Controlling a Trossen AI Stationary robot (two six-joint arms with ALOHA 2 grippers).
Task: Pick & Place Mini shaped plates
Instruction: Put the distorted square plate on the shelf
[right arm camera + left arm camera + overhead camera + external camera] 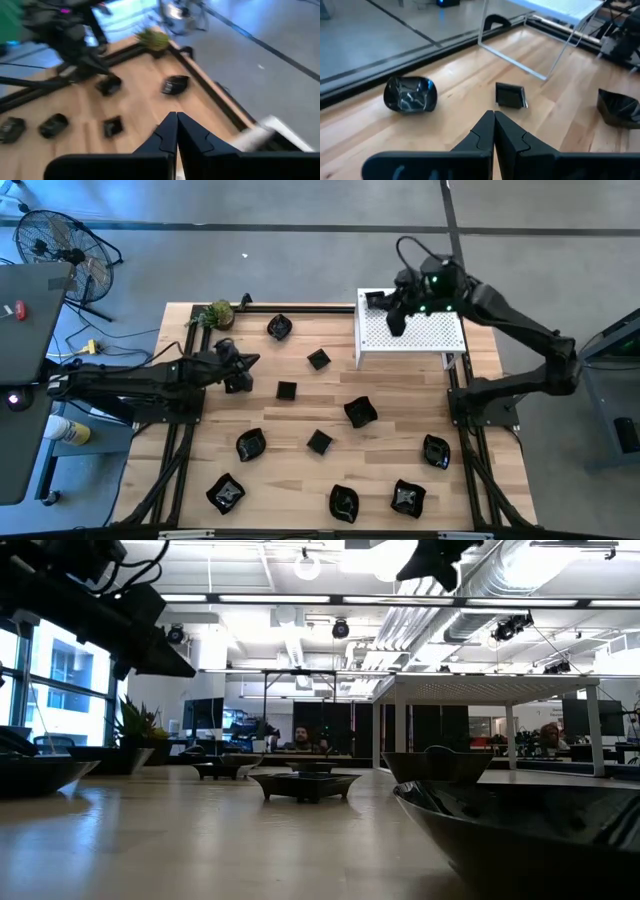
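Observation:
Several small glossy black mini shaped plates lie scattered on the wooden table (200, 470), among them a rounded one (410, 94), a square one (510, 95) and one at the middle (360, 411). Each rests on its base. My left gripper (255, 361) hangs shut and empty over the table's left part. My right gripper (397, 322) is shut and empty, raised above the white perforated stand (425, 332) at the far right. Both wrist views show the fingers closed with nothing between them (494, 122) (176, 122).
A green leafy ball (215, 314) sits at the far left corner. The white stand (490, 690) rises on thin legs at the far right. A black frame (300, 307) borders the table. In the low view a plate (520, 830) stands close to the camera.

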